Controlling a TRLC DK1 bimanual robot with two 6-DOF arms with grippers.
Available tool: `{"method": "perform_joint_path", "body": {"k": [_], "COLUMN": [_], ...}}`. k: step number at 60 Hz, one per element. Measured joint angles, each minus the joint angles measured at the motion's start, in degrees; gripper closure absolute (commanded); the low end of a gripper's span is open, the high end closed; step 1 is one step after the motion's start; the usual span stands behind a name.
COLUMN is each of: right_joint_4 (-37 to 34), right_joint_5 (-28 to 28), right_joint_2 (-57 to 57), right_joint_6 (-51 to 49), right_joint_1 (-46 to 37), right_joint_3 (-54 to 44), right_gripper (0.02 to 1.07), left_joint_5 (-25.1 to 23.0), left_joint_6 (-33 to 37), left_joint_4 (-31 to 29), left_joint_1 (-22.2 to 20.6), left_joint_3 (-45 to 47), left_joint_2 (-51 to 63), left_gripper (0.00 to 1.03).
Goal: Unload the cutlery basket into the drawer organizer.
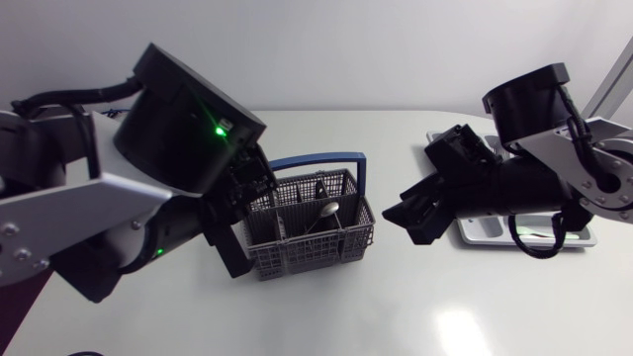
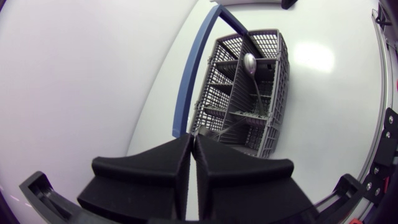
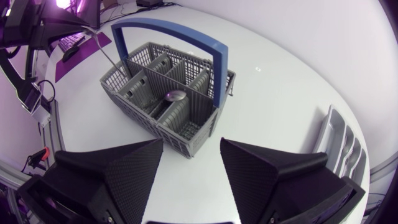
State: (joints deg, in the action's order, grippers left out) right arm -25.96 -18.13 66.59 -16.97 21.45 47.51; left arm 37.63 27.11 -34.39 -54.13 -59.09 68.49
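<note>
1. Head view first: the grey cutlery basket [image 1: 307, 252] with its blue handle [image 1: 318, 157] stands upright near the middle of the white surface [image 1: 396, 307], between the two arms.
2. The left arm comes in from the left, and its gripper [image 2: 191, 138] is over the basket's near end. From the left wrist view its fingers are pinched tight together.
3. A thin metal cutlery piece [image 3: 106, 48] slants up out of the basket's end compartment into those fingers. I cannot tell what kind of piece it is.
4. A spoon [image 2: 249, 62] stands in a middle compartment with its bowl up, leaning on a divider.
5. The right gripper [image 3: 191, 149] hangs just beside the basket's other end, apart from it, with its fingers spread wide and nothing between them.
6. The drawer organizer [image 1: 485, 229], a pale tray with long slots, lies on the surface to the right, partly under the right arm and well apart from the basket.
</note>
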Motion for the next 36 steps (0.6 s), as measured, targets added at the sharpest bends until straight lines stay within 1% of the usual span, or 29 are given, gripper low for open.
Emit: {"method": "perform_joint_path", "body": {"k": [8,13,16,22,23,25,28,33,36], "right_joint_4": [-0.02,-0.02,-0.02,0.0,0.0,0.02,0.28,1.42,2.58], "right_joint_5": [0.33,1.03,2.14,5.55,6.58,7.63,10.01,12.04,12.26], "right_joint_2": [-4.42,-7.34,-8.79,-11.32,-11.89,-12.37,-13.09,-13.73,-13.97], "right_joint_6": [0.02,0.0,0.0,-0.04,-0.15,-0.15,-0.17,-0.22,-0.44], "right_joint_1": [2.4,4.46,5.95,10.32,11.8,13.18,16.13,19.28,20.17], "right_joint_3": [0.0,0.0,0.0,0.0,0.0,0.0,0.0,-0.02,-0.31], "right_gripper": [0.38,0.38,0.38,0.38,0.39,0.39,0.39,0.39,0.39], "left_joint_5": [0.0,-0.48,-2.51,-7.08,-8.92,-10.71,-14.88,-18.91,-21.68], "left_joint_6": [1.09,1.07,0.81,-1.97,-3.06,-4.24,-6.62,-9.44,-10.95], "left_joint_4": [2.56,3.45,3.5,3.19,2.45,1.53,0.35,-0.68,-1.55], "left_joint_1": [-0.07,-0.42,-0.57,-0.68,-0.68,-0.63,-0.22,0.52,1.16], "left_joint_3": [-1.44,-3.87,-5.53,-8.37,-9.11,-9.97,-11.8,-13.73,-14.62], "left_joint_2": [-2.64,-4.13,-4.72,-5.03,-4.9,-4.63,-3.56,-1.33,0.07], "left_gripper": [1.0,1.0,1.0,1.0,1.0,1.0,1.0,1.0,1.0]}}
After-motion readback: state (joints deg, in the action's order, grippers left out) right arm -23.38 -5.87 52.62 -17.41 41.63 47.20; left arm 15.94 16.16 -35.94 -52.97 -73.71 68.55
